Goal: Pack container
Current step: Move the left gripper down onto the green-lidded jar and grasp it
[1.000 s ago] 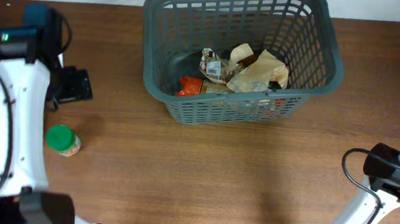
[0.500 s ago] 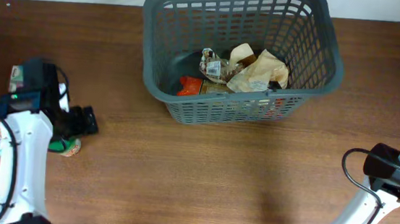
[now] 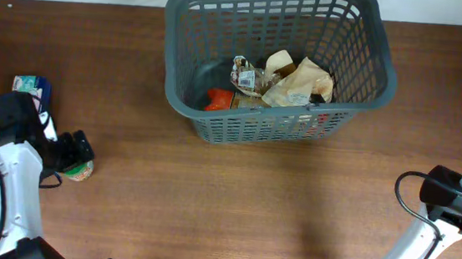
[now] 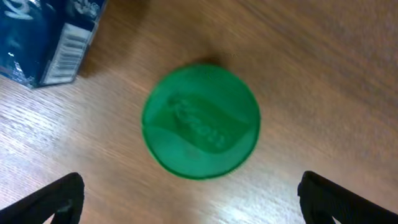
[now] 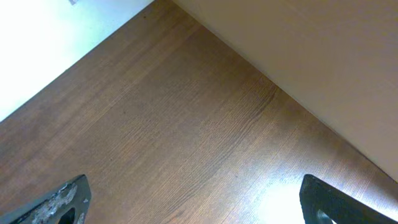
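Note:
The container (image 3: 185, 100), a large dark grey lattice basket, stands at the back middle of the table. It holds crumpled brown paper packets (image 3: 298, 83) and a red item (image 3: 217, 100). A small jar with a green lid (image 4: 200, 121) stands upright at the left; in the overhead view (image 3: 82, 169) my left arm partly covers it. My left gripper (image 4: 193, 202) is open and empty, its fingertips wide apart just above the jar. My right gripper (image 5: 193, 202) is open and empty over bare wood.
A blue carton (image 4: 46, 37) lies close beside the jar, and it also shows in the overhead view (image 3: 32, 87) near the left edge. The right arm (image 3: 451, 199) sits at the right edge of the table.
My left arm has swung down and toward the front left, bringing the gripper over the green-lidded jar. The blue carton is uncovered. The right arm has not moved.

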